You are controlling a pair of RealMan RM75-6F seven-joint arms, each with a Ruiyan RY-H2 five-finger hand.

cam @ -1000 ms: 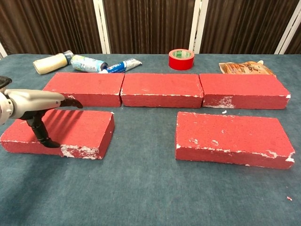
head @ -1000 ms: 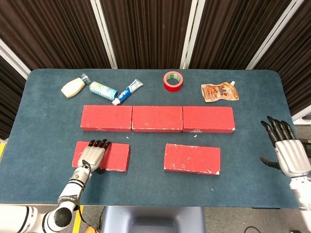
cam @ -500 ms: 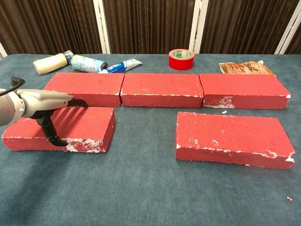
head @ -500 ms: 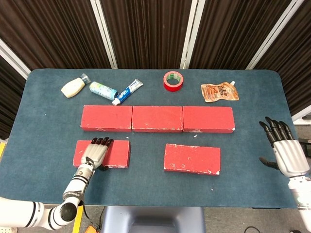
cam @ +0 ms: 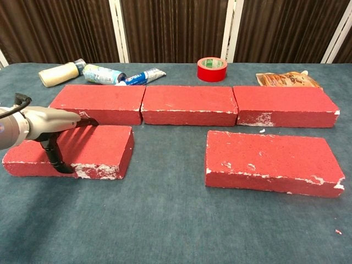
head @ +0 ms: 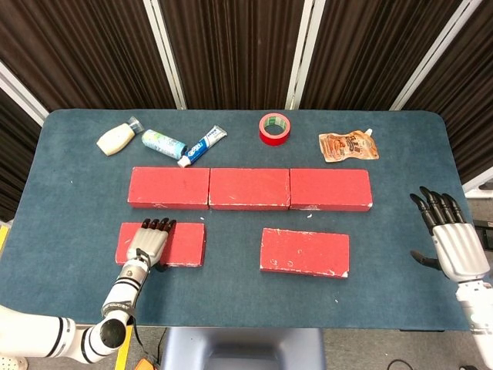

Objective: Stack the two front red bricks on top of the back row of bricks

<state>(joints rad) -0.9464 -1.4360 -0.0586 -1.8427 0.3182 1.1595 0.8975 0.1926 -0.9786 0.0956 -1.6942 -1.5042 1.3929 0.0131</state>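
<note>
On blue-green table [head: 77, 193]: left hand [head: 148, 245] clasping front left brick [head: 185, 243], fingers [head: 158, 225] over far edge, thumb on near face. Front right brick [head: 304, 252] flat and apart, before back row of bricks [head: 249, 188]. At table's right edge: right hand [head: 451, 239], fingers spread, holding nothing.

Bright, even overhead light; sharp focus.

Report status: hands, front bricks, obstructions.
Left hand grips front-left brick, not lifted. Right hand open, off to the side. Front-right brick untouched. Back row top bare.
</note>
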